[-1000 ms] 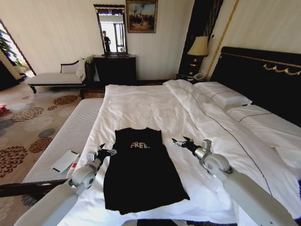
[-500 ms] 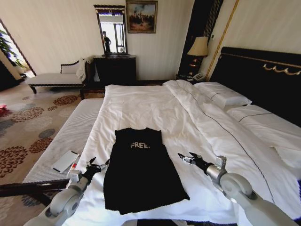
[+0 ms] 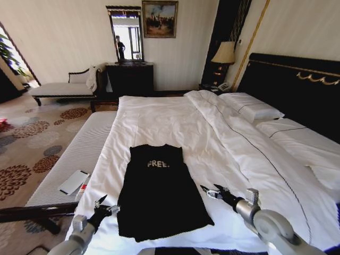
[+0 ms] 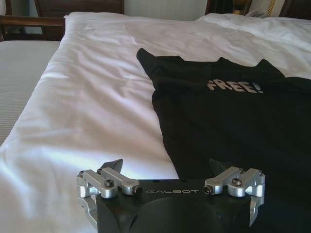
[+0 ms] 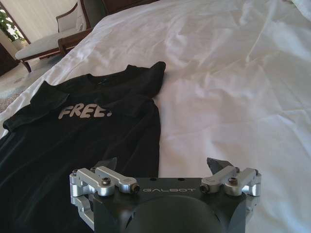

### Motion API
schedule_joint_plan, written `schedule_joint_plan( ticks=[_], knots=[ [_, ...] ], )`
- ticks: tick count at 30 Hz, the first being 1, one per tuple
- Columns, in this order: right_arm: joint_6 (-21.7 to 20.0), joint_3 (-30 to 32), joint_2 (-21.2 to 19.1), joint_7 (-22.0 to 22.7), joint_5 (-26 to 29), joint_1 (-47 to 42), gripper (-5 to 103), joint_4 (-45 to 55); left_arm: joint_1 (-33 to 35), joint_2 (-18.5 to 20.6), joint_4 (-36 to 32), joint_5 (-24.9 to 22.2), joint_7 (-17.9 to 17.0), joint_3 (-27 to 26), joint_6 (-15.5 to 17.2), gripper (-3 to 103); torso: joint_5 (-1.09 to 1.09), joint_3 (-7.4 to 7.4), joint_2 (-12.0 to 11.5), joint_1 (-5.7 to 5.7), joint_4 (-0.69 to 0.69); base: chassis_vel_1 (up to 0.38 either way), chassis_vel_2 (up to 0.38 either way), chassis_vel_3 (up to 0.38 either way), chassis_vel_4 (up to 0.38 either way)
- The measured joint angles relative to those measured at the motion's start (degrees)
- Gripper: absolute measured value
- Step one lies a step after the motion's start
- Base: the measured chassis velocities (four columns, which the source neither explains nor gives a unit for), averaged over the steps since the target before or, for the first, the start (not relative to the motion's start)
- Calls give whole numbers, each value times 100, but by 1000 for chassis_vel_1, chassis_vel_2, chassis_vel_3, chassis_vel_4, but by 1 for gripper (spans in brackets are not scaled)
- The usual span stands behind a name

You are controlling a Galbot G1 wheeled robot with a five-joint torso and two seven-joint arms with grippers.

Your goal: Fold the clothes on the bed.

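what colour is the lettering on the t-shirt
White, on the black T-shirt; clearest in the right wrist view.

Pale chaise (image 3: 56, 87) by far wall; lamp (image 3: 224, 53) on nightstand; patterned carpet (image 3: 26, 154).

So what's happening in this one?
A two-armed robot stands at the side of a bed with a black T-shirt laid flat on the white duvet, sleeves already tucked in so it forms a long rectangle. The left gripper sits beside the shirt's lower left edge and the right gripper beside its right edge. Both have jaws open and hold nothing. The end-to-end fold is not yet done.
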Motion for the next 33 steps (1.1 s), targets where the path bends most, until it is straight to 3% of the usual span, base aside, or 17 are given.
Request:
schedule_joint_plan(
  ticks=[7,10,19,27,33],
  knots=[
    [2,83,3,61,-116,-64,100,-90,792,29,-396,-401,166,-316,-69,101,1,0,0,1,1,0,0,0,0],
    [-5,101,7,135,-142,-46,100,-190,1399,49,-561,-505,279,-520,-315,99,1,0,0,1,1,0,0,0,0],
    [-42,19,55,258,-194,180,100,-560,2048,174,-483,-415,417,-273,-580,99,1,1,-2,1,0,0,0,0,0],
    [-41,40,48,248,-186,280,100,-807,2033,180,-208,-325,439,54,-607,99,1,1,-1,1,1,0,0,0,0],
    [-27,49,-13,228,-138,376,100,-814,1347,186,-214,-418,430,490,-344,99,1,1,-2,1,1,0,0,0,0]
  ],
)
